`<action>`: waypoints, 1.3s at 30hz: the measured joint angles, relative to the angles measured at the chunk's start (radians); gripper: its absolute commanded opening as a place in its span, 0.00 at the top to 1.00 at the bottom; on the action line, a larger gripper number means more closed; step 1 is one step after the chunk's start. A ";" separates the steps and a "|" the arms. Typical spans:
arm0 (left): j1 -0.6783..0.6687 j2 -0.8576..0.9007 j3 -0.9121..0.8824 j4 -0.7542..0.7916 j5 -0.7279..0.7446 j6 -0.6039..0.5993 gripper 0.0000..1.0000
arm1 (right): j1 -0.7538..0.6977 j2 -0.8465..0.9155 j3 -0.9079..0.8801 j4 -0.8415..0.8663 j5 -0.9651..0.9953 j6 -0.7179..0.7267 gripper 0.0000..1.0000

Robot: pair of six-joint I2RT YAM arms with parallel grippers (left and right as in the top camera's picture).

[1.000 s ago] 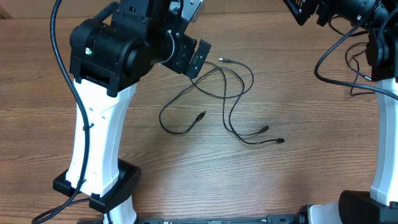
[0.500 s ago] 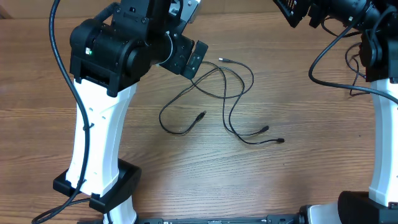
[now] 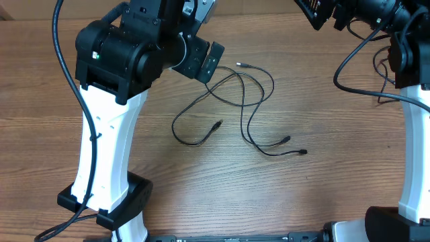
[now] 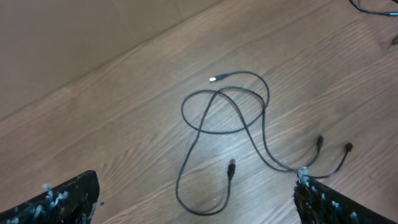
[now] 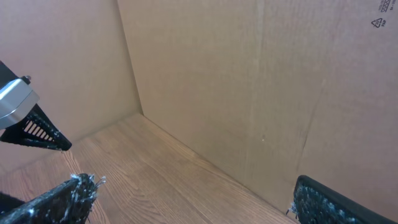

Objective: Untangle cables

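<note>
The cables (image 3: 236, 101) lie loose on the wooden table (image 3: 322, 188) in the overhead view. They cross in loops near the middle, with a silver-tipped plug (image 3: 240, 64) at the back and black plugs (image 3: 217, 124) (image 3: 287, 139) (image 3: 304, 152) at the front. They also show in the left wrist view (image 4: 236, 112). My left gripper (image 3: 209, 40) (image 4: 194, 190) is open and empty, hovering above and behind the cables' left side. My right gripper (image 3: 322, 10) (image 5: 193, 196) is open and empty, high at the back right, facing the cardboard wall, with no cable in its view.
A cardboard wall (image 5: 249, 81) stands along the table's far edge. Thick black arm cables (image 3: 366, 60) hang at the right. The left arm's white column and black base (image 3: 107, 195) stand at the front left, and the right arm's column (image 3: 416, 154) stands at the right edge.
My right gripper has shifted a little to the left at the back right, then held still. The left gripper has shifted slightly left, and the cables have not moved.
</note>
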 measured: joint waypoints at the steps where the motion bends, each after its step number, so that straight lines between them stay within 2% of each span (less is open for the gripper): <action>1: 0.000 0.000 0.000 0.002 -0.010 0.000 0.00 | 0.000 0.000 0.000 0.000 0.000 0.000 0.00; 10: 0.000 0.000 0.000 0.013 -0.098 -0.023 0.00 | 0.069 0.037 0.000 0.008 0.004 -0.004 0.00; 22: 0.000 0.000 0.000 0.007 -0.327 -0.023 0.00 | 0.232 0.133 0.000 0.030 0.096 -0.048 0.00; 29: 0.000 0.000 0.000 0.004 -0.364 -0.023 0.00 | 0.251 0.192 -0.021 -0.042 0.164 -0.048 0.00; 39: 0.000 0.000 0.000 0.004 -0.376 -0.023 0.00 | 0.287 0.327 -0.126 -0.115 0.134 0.011 0.03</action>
